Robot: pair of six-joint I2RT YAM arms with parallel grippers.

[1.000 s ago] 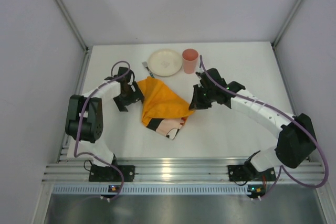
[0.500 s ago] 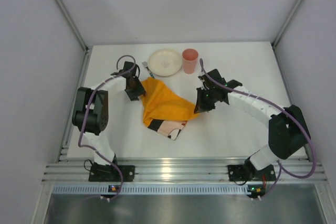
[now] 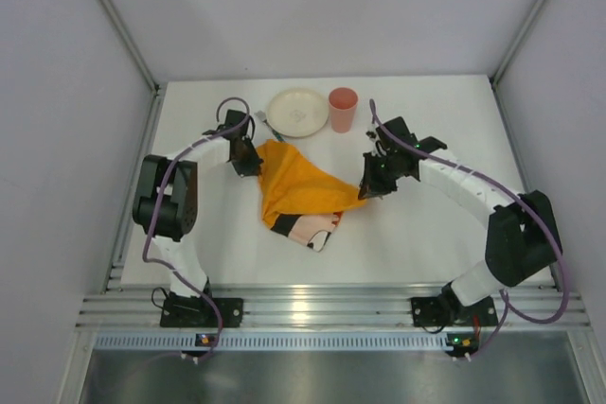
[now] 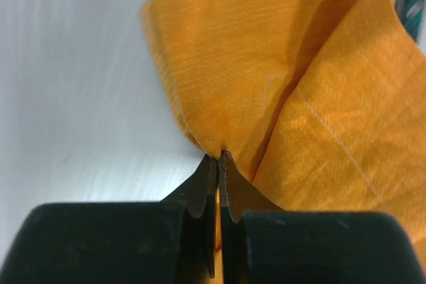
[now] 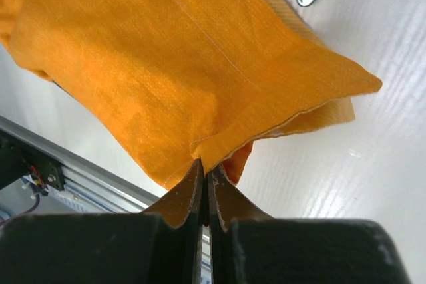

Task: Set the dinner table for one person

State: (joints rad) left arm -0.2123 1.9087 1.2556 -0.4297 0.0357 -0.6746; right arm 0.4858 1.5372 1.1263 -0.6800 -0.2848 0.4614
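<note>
Since a second ago my two pincers have drawn apart, the right one outward and the left one toward the far side, and the orange cloth [image 3: 301,184] is now pulled wider between them. The white table [image 3: 426,243] stretches from the rail at my bases to the far wall and carries everything. Nearest me on it lies the cloth's folded-under end, showing a pale printed patch with a dark edge.

Farther out, my right pincer [image 3: 371,186] is closed tight on the cloth's right-hand corner. In the right wrist view the fingertips [image 5: 200,174] meet with the hem pinched between them. My left pincer [image 3: 245,154] is clamped on the far left corner in the same way, and its wrist view shows the fabric [image 4: 299,98] bunching into creases at the tips.

Beyond the cloth's far corner a small utensil [image 3: 264,121] lies just beside a cream plate [image 3: 297,113], though I cannot tell which kind it is. A pink cup [image 3: 343,109] stands upright against the plate's right rim.
</note>
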